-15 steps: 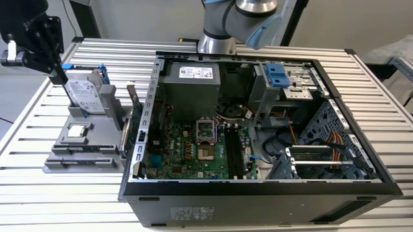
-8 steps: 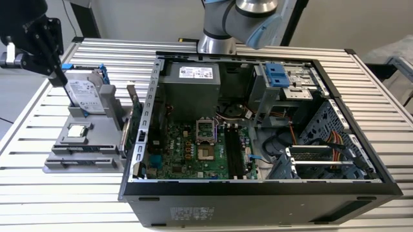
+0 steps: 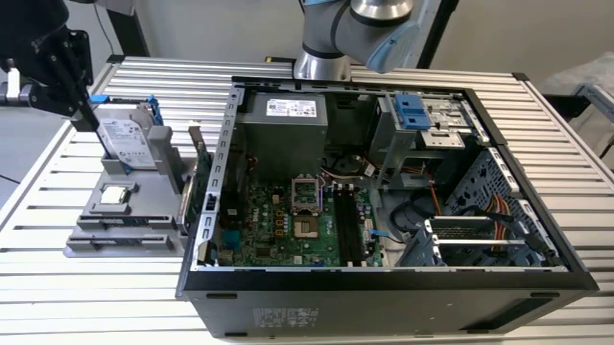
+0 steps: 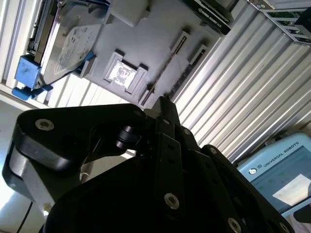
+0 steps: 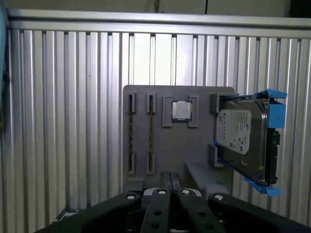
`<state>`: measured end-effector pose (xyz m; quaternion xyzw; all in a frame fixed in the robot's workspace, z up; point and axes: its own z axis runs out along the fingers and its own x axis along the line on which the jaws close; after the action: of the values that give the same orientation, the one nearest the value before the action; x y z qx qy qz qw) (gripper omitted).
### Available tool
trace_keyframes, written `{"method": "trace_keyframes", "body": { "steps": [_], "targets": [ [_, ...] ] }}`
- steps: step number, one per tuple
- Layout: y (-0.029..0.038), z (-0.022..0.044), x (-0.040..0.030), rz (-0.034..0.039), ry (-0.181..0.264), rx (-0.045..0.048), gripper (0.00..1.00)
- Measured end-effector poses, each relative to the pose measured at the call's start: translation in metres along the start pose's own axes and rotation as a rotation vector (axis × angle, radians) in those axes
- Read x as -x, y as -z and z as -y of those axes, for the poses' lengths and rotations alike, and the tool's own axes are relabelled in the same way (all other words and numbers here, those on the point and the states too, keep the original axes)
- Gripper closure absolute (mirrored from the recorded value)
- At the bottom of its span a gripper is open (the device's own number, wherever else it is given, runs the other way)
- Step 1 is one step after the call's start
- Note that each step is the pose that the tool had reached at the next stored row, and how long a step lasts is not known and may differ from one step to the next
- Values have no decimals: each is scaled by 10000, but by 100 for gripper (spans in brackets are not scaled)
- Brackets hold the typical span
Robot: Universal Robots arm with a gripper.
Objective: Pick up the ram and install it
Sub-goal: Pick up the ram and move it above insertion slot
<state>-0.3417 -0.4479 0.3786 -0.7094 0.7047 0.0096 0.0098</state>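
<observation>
I am looking at the claw (image 5: 170,176) first. Its two fingers are pressing together with nothing between them, so it is holding nothing. In the exterior view the claw (image 3: 85,118) is hanging over the gray holder (image 3: 96,215). The holder is sitting on the slatted table (image 3: 57,302), at the exterior view's left of the open computer case (image 3: 384,302). In the first wrist view the ram (image 5: 150,133) is standing on its thin edge in one slot of the holder. It is near the square chip (image 5: 181,110), and the hard drive (image 5: 240,138) in its blue frame is sitting past that. I am judging that I am working on the very first step, getting to the ram, and nothing is picked up yet. The long black slots (image 3: 346,230) inside the case are lying well apart from the claw. I am thinking the grab is calling for open fingers lined up along that thin edge and a slow, straight drop, because the stick is skinny and easy to miss.
</observation>
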Motion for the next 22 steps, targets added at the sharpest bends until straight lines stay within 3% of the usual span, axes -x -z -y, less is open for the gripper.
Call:
{"method": "trace_keyframes", "body": {
  "steps": [12, 22],
  "targets": [
    [-6, -20, -33, 0, 61, 2, 100],
    [-19, -51, -120, 0, 352, 10, 100]
  ]
}}
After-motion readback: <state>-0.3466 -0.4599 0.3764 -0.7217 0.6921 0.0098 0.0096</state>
